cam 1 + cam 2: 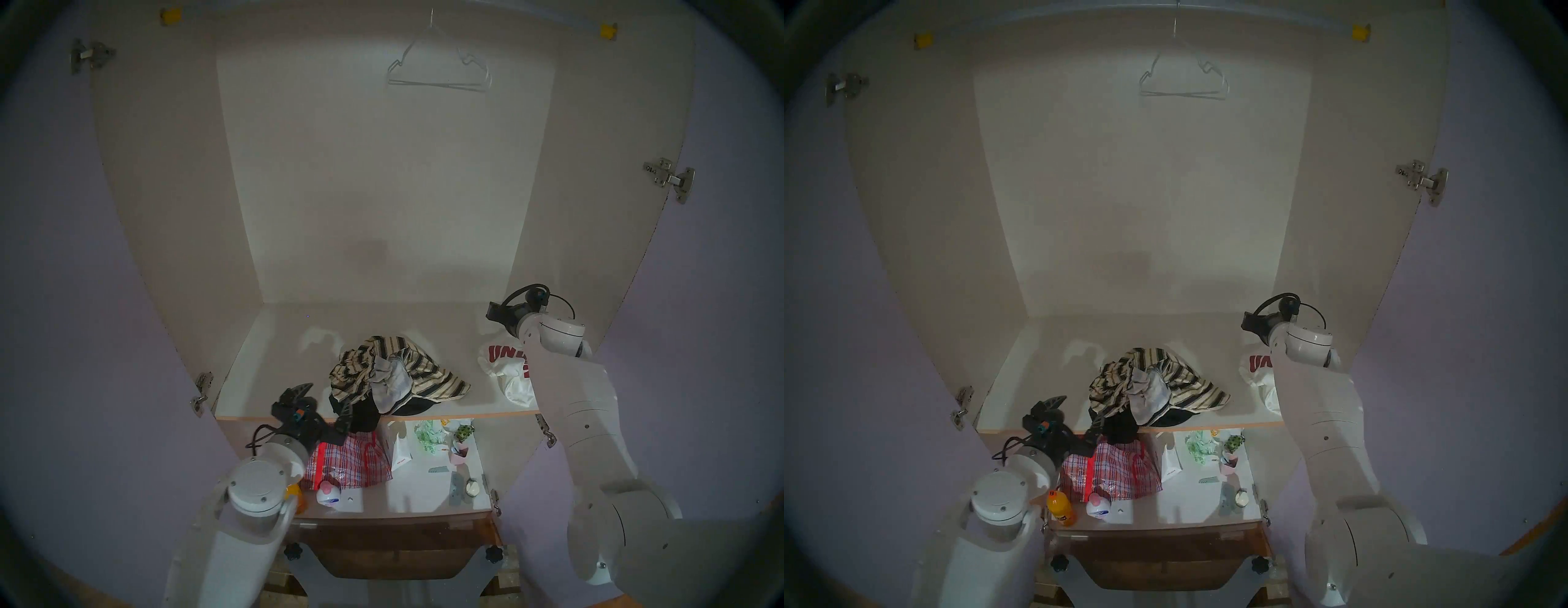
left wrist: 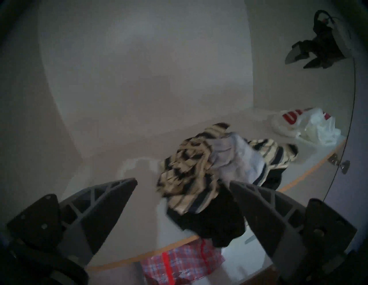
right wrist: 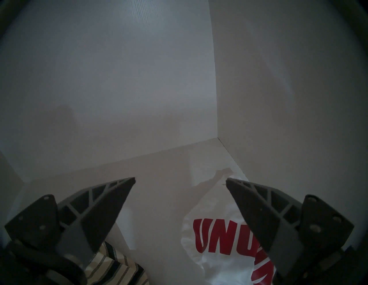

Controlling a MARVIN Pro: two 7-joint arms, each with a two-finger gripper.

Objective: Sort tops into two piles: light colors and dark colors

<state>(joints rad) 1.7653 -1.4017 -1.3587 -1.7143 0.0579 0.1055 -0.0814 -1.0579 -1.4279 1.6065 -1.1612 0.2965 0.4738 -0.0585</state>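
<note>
On the upper shelf (image 1: 271, 382) a middle pile holds a cream-and-black striped top (image 1: 428, 380) (image 2: 189, 165), a pale grey-white cloth (image 1: 392, 382) lying on it, and black cloth (image 1: 365, 414) (image 2: 211, 219) beneath at the front edge. At the right lies a white top with red letters (image 1: 505, 361) (image 3: 223, 248). My left gripper (image 1: 331, 392) (image 2: 183, 181) stands open just front-left of the middle pile, holding nothing. My right gripper (image 1: 496, 316) (image 3: 180, 179) hangs open above the back of the white top, empty.
A red-and-blue checked bag (image 1: 348, 463) sits on the lower shelf under the pile, with an orange bottle (image 1: 1059, 509), a white-pink bottle (image 1: 329, 494), a white pouch (image 1: 401, 450) and a pink cup (image 1: 460, 452). A wire hanger (image 1: 439, 70) hangs above. Wardrobe walls close in both sides.
</note>
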